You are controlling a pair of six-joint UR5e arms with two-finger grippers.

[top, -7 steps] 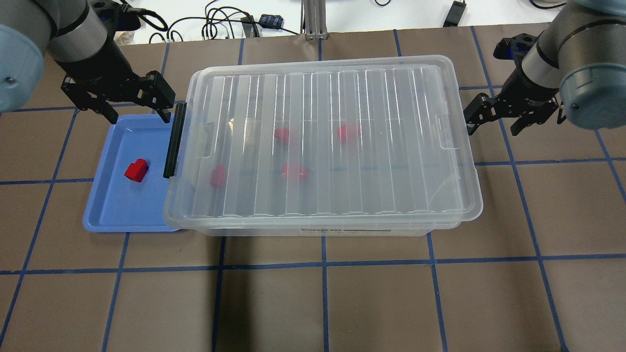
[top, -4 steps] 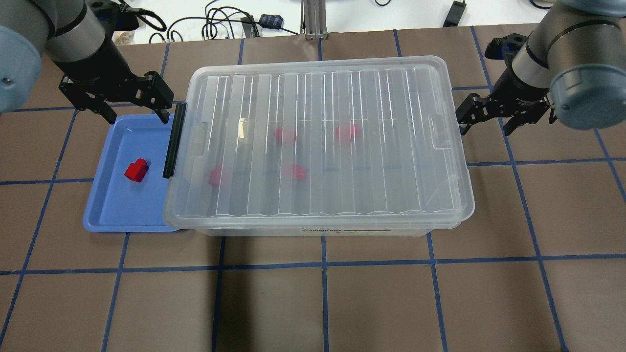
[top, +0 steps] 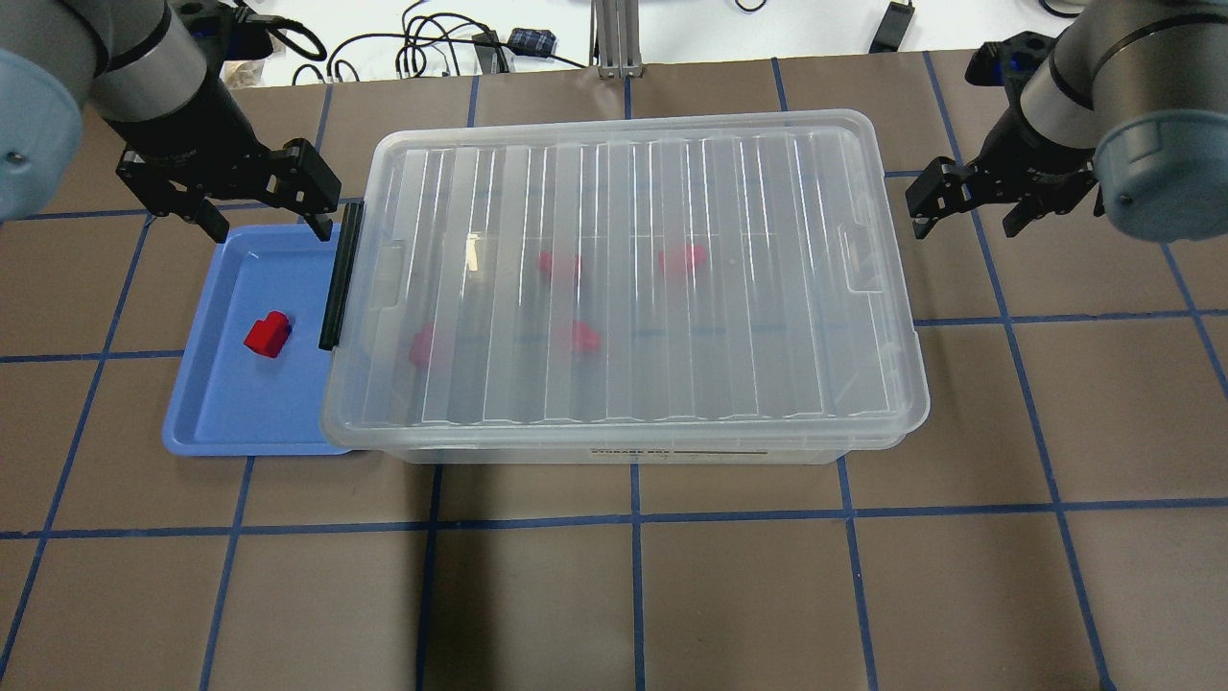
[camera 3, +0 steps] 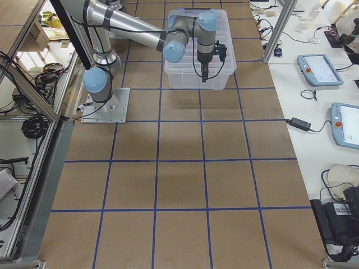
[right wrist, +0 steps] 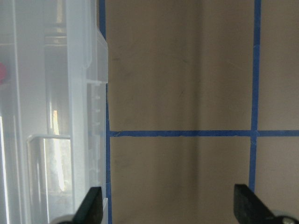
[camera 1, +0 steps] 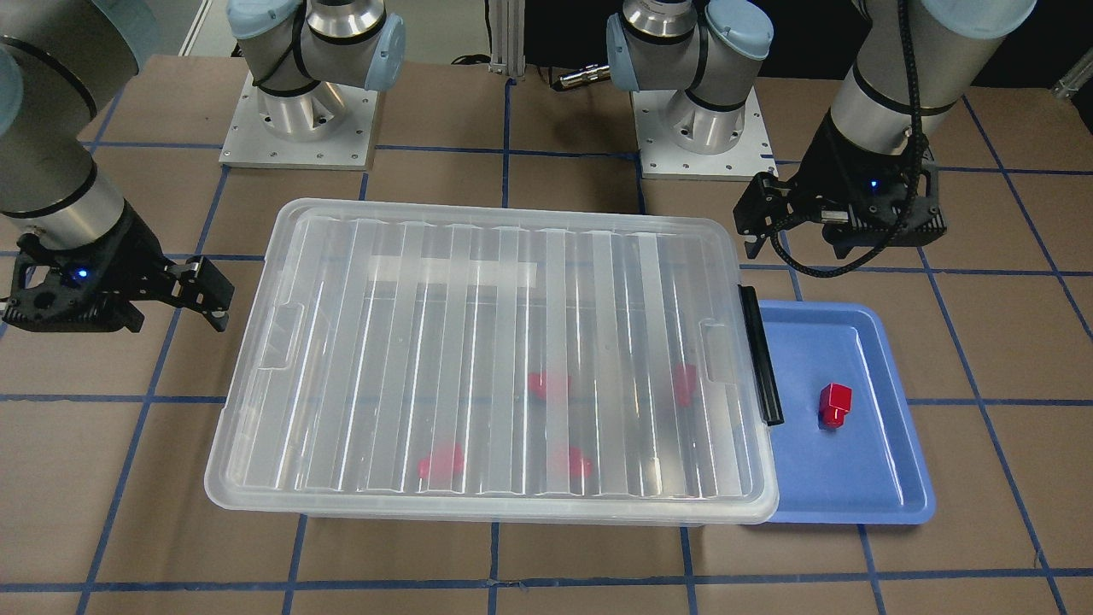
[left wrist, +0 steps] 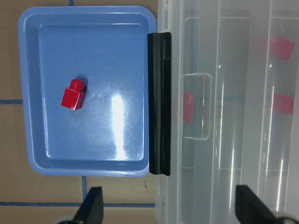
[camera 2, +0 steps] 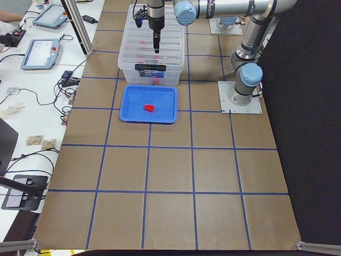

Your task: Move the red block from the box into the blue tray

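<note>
Lying in the blue tray (top: pixel 221 422), the red block (top: pixel 266 335) is looking light, rigid, slick (pinching its flat cube sides seems best). Left tool (top: pixel 269 227) and right tool (top: pixel 967 228) are hanging with jaws parted, empty.

Silver tubular arms (camera 1: pixel 905 51), pale-blue joint caps (camera 1: pixel 741 38), black claws (top: pixel 271 225), black cable (camera 1: pixel 912 94), bolted base plates (camera 1: pixel 248 149)
</note>
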